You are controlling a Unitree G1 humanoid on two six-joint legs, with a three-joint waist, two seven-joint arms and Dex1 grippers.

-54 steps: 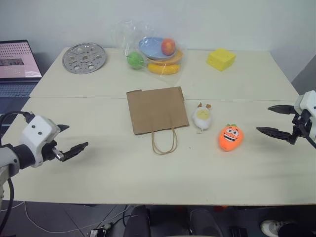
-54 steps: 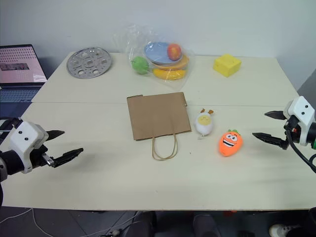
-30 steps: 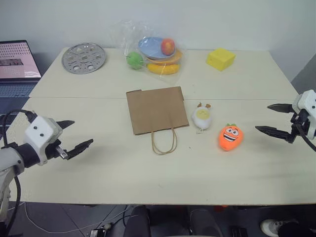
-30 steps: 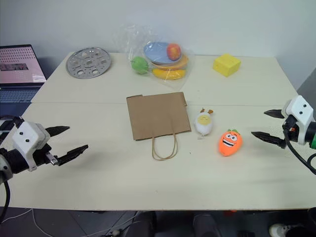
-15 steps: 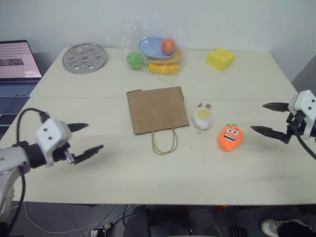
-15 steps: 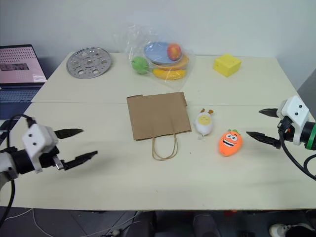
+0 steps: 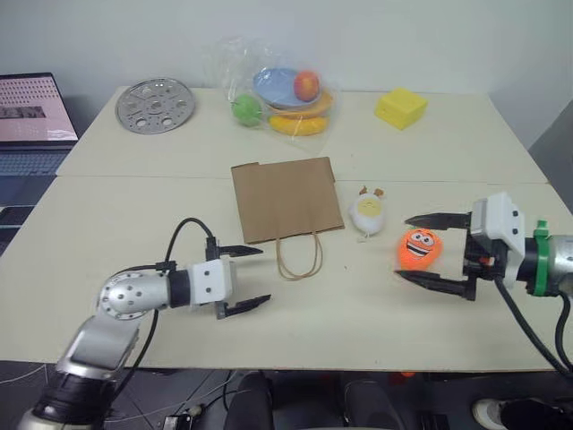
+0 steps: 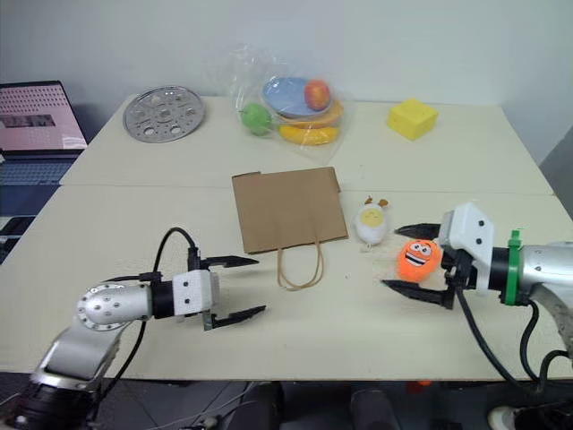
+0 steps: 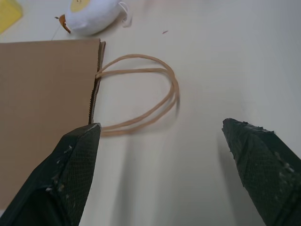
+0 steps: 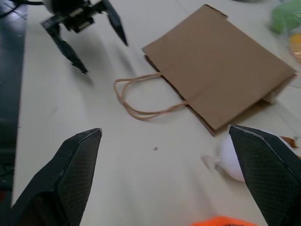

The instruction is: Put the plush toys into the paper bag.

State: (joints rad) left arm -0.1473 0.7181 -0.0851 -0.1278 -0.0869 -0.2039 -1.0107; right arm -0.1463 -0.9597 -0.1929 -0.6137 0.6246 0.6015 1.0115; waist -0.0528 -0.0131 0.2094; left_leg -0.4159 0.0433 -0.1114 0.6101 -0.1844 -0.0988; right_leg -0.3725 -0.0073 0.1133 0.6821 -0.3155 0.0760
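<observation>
Flat on the worktop (image 7: 107, 224), about midway between the left and right edges: paper bag (image 7: 285, 199), cord handles (image 7: 298, 258) trailing toward the near edge. Just right of the bag, lying apart from it: white-and-yellow plush toy (image 7: 367, 211). Further right and nearer the front edge: orange carrot plush toy (image 7: 417, 249), face up. Left gripper (image 7: 243, 279) spread wide and empty, low over the worktop near the front edge, tips aimed at the handles without touching. Right gripper (image 7: 418, 250) likewise wide open, holding nothing, one finger on either side of the carrot toy, no contact visible. Toward the far edge: clear plastic bag of toy fruit (image 7: 279, 94), yellow block (image 7: 400, 107) to its right, perforated metal disc (image 7: 153, 105) near the far left corner.
</observation>
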